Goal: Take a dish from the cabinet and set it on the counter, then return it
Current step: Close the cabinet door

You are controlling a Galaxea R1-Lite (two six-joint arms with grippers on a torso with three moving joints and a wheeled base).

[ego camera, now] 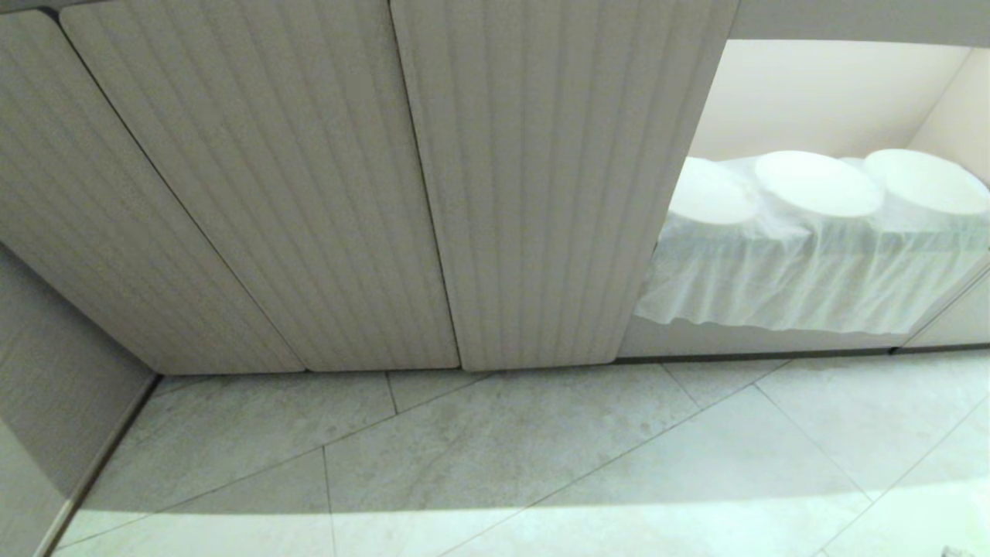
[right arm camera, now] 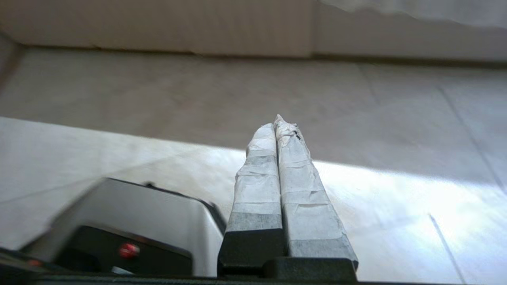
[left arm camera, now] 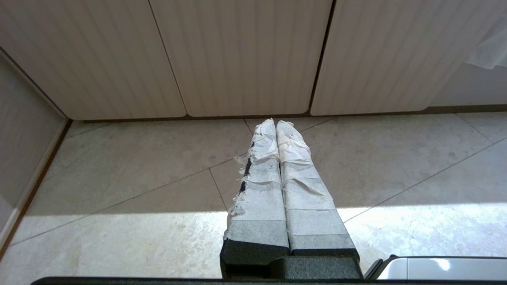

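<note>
My right gripper (right arm camera: 276, 123) has its two tape-wrapped fingers (right arm camera: 295, 174) pressed flat together along their whole length, with nothing between them and nothing touching them; it hangs above the floor (right arm camera: 356, 118), pointing toward the foot of the cabinet (right arm camera: 158, 27). Beside it, low in the right wrist view, sits a grey and black part of my own base (right arm camera: 130, 225) with a small red dot on it. My left gripper (left arm camera: 276, 122) is likewise pressed together and empty, its frayed white wrapping meeting tip to tip, parked above the floor and aimed at the gap between two cabinet doors. A pale corner of my body (left arm camera: 435, 269) shows at the edge of that view. The floor is large pale stone-look tiles with thin diagonal joints, crossed by a bright band of sunlight nearer me and in shade nearer the cabinet. From my head view neither arm shows: I see the cabinet's beige ribbed doors (ego camera: 309, 193), all closed, standing on the tiles. To their right is an open cream niche (ego camera: 820, 100) where white plates (ego camera: 816, 184) rest on a thin white cloth (ego camera: 804, 271) that hangs over the shelf edge. A plain wall panel (ego camera: 54, 371) closes the corner on the left. The dish is in neither of my wrist views.
</note>
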